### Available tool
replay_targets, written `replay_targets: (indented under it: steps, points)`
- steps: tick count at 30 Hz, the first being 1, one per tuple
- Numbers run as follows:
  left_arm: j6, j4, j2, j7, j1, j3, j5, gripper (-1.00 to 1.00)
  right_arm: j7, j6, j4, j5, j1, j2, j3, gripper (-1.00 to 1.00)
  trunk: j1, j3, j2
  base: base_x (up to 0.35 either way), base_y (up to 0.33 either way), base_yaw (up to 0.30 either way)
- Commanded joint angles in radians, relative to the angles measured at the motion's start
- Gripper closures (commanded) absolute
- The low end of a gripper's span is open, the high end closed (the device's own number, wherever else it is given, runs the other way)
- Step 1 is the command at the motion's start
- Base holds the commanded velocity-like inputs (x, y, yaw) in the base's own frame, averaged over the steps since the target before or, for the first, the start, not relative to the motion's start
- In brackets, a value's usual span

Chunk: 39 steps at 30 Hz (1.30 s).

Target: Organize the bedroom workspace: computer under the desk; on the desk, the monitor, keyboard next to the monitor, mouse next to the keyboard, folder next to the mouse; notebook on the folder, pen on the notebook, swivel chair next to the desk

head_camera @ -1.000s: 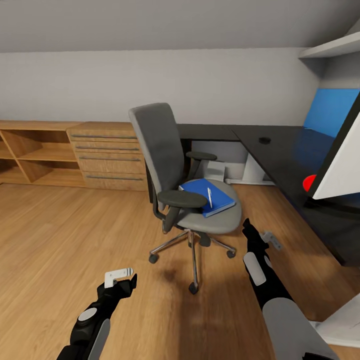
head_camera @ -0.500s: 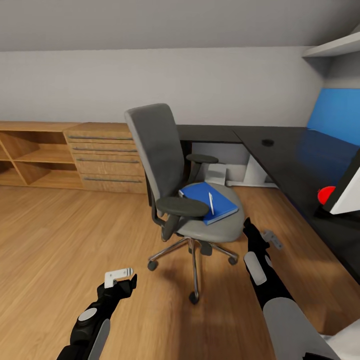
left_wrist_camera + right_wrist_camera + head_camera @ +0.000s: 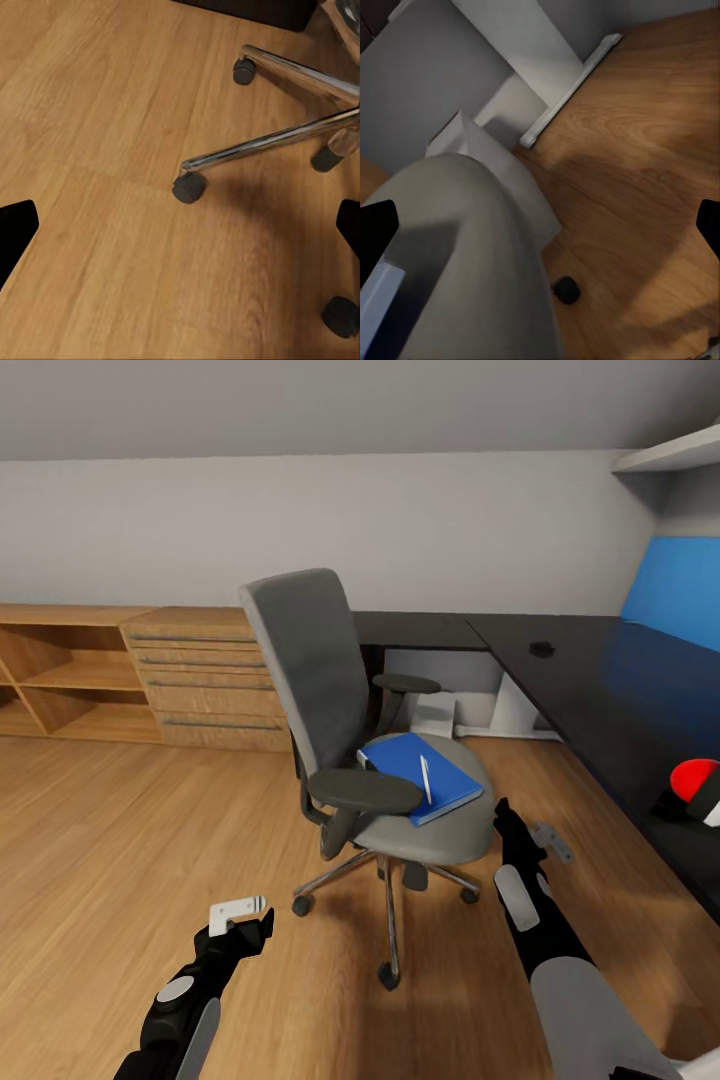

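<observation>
While the flat bright blue folder [image 3: 420, 764] lies on the grey padded seat of the swivel chair [image 3: 345, 710], a thin short white pen [image 3: 425, 778] rests on top of it, close to the edge nearer the robot. The chair stands on the light wooden floor [image 3: 120, 840] on its chrome five-star base, with its back toward the light wooden dresser with long bar handles [image 3: 205, 678] and its seat toward the long black-topped desk [image 3: 590, 680]. A small black rounded mouse [image 3: 542, 649] sits on the desk top, well apart from the chair. Under the desk, behind the chair, a small light grey box-shaped computer [image 3: 436, 713] stands on the floor beside the white desk leg [image 3: 518, 705].

The right gripper [image 3: 503, 817] hangs just beside the front edge of the seat, its forearm reaching forward and up from the lower right; in the right wrist view its dark fingertips [image 3: 375, 229] stand far apart, holding nothing. The left gripper [image 3: 250, 925] hovers high over the floor, well apart from the chair, forearm pointing forward; its fingertips [image 3: 15, 225] are also spread wide, over a castor [image 3: 189, 187].
</observation>
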Motion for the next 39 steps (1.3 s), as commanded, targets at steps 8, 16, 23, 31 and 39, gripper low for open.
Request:
replay_targets:
  steps: [8, 16, 23, 31, 39]
  points:
    - [0.004, -0.001, 0.001, 0.009, 0.000, -0.002, 0.011, -1.00, 0.001, 0.003, 0.000, -0.013, 0.000, -0.008, -0.034, -1.00, 0.000, -0.001, 0.000, 0.068, 0.000, 0.000]
    - [0.004, -0.001, 0.001, 0.009, 0.000, -0.002, 0.010, -1.00, 0.001, 0.025, 0.000, -0.052, 0.000, -0.015, -0.049, -1.00, 0.000, -0.001, 0.000, 0.067, 0.000, 0.000]
    - [0.003, 0.001, 0.002, 0.009, 0.000, -0.002, 0.011, -1.00, 0.002, 0.067, 0.000, -0.108, 0.000, -0.042, -0.050, -1.00, 0.000, -0.001, 0.000, 0.134, 0.000, 0.000]
    - [0.004, 0.002, 0.002, 0.009, 0.000, -0.002, 0.011, -1.00, 0.002, 0.073, 0.000, -0.117, 0.000, -0.045, -0.051, -1.00, 0.000, -0.001, 0.000, 0.129, 0.000, 0.000]
    - [0.005, 0.002, 0.002, 0.009, 0.000, -0.003, 0.011, -1.00, 0.002, 0.120, 0.000, -0.124, 0.000, -0.046, -0.056, -1.00, 0.000, -0.001, 0.000, 0.103, 0.000, 0.000]
